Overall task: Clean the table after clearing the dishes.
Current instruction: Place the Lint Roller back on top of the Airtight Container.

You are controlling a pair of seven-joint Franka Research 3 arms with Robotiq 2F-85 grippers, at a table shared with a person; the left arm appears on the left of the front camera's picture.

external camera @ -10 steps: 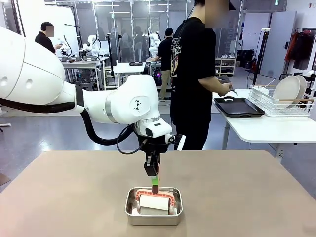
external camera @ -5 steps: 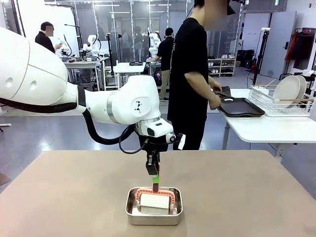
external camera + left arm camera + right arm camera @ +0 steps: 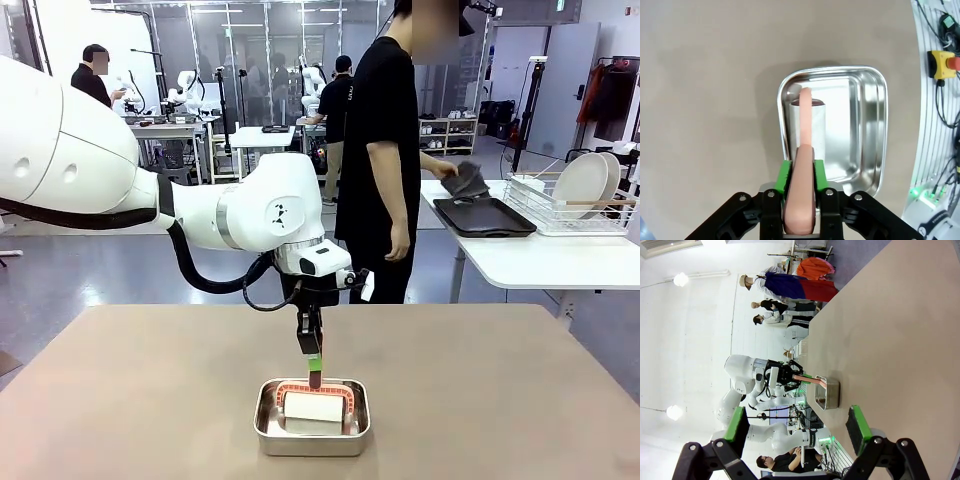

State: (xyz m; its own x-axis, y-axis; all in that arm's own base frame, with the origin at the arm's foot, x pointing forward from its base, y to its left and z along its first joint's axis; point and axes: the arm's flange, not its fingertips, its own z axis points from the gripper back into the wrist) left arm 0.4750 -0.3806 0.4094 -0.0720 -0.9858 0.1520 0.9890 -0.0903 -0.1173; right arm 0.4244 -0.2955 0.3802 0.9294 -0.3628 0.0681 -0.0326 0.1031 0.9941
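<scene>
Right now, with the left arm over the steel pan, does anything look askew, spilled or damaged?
Nothing stands out. The steel pan sits flat on the table, no spill around it. The white roller lies inside the pan, its pink handle between the left gripper pads. The right gripper is open.

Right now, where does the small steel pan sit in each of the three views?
Front view: steel pan at bottom centre on the table, under the left gripper.
Left wrist view: pan centre-right, just beyond the fingertips.
Right wrist view: pan small, slightly right of centre, at the table's edge.
Shared landmark: the pink handle in the left gripper.
</scene>
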